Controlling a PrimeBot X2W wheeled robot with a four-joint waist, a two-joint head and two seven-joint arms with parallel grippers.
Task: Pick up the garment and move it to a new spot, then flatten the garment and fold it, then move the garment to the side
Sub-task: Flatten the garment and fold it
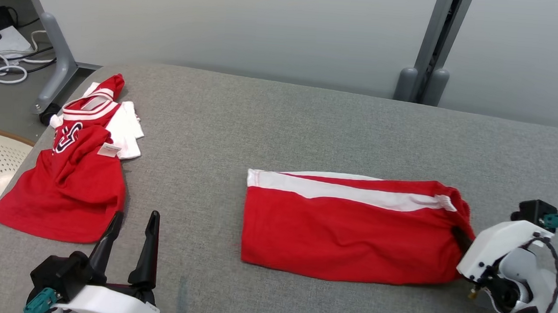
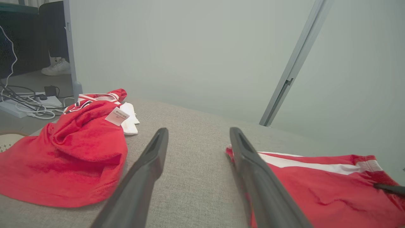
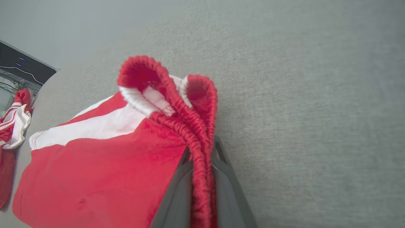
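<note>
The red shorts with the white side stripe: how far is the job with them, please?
Done: the red shorts with a white side stripe lie flat on the grey fabric table, seemingly folded double, since the elastic waistband shows two loops. In hand: the right gripper has its jaws shut on that waistband; the left gripper hangs open, empty. Left: probably folding the waistband end over toward the leg hems, then moving the shorts aside.

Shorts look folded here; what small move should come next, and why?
Probably the right pincer lifts slightly and starts folding the red shorts over toward their leg hems: it is shut on their bunched waistband, they lie folded flat on the grey table, and the left pincer stands open, apart from them.
</note>
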